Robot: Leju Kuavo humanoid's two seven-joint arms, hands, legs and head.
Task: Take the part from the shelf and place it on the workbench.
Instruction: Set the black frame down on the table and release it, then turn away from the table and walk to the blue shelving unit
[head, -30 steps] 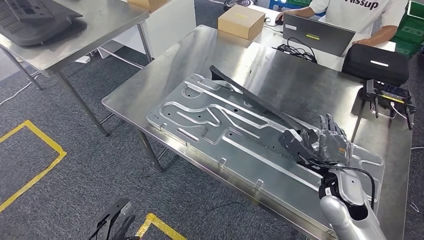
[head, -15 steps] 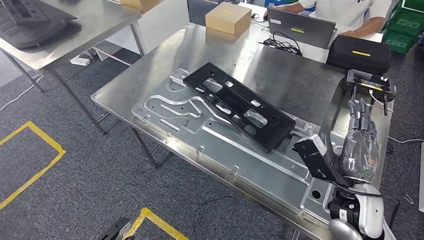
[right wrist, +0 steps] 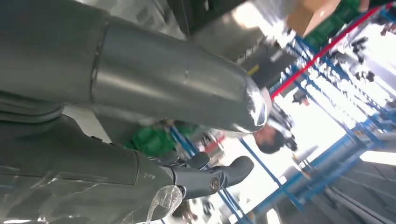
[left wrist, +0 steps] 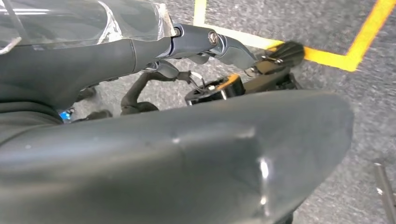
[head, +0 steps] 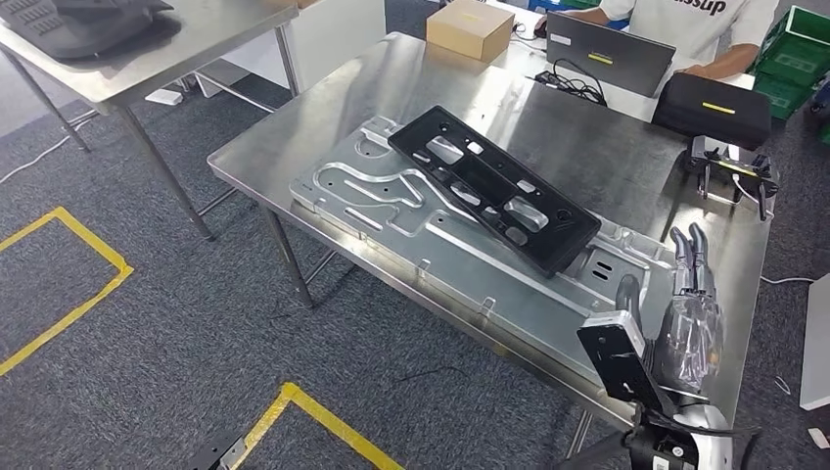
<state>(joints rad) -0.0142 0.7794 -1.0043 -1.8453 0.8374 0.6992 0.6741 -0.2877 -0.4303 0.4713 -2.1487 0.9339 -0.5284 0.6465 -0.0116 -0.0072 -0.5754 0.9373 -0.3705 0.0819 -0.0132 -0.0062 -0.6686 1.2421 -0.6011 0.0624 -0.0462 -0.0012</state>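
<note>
From the head view, the part, a flat black plastic frame, long and rectangular with cut-out windows and small holes, lies on the ribbed aluminium plate that covers much of the steel surface. It runs diagonally, from near the plate's far left corner toward the surface's right side. The right hand is raised at the near right corner of the surface, well apart from the part, its fingers straight, close together and holding nothing; clear film wraps its palm. Along the surface's far edge sit a cardboard box, a grey laptop with cables, and a black case; a controller stands at the right edge. A person in a white shirt sits behind the laptop. The floor is grey carpet with yellow tape lines.

The left wrist view looks past the left hand at the carpet and a yellow line; its dark fingers lie extended, gripping nothing.

In the right wrist view, the smooth grey thumb and dark fingers stand apart and empty, before bright blurred blue racking.
</note>
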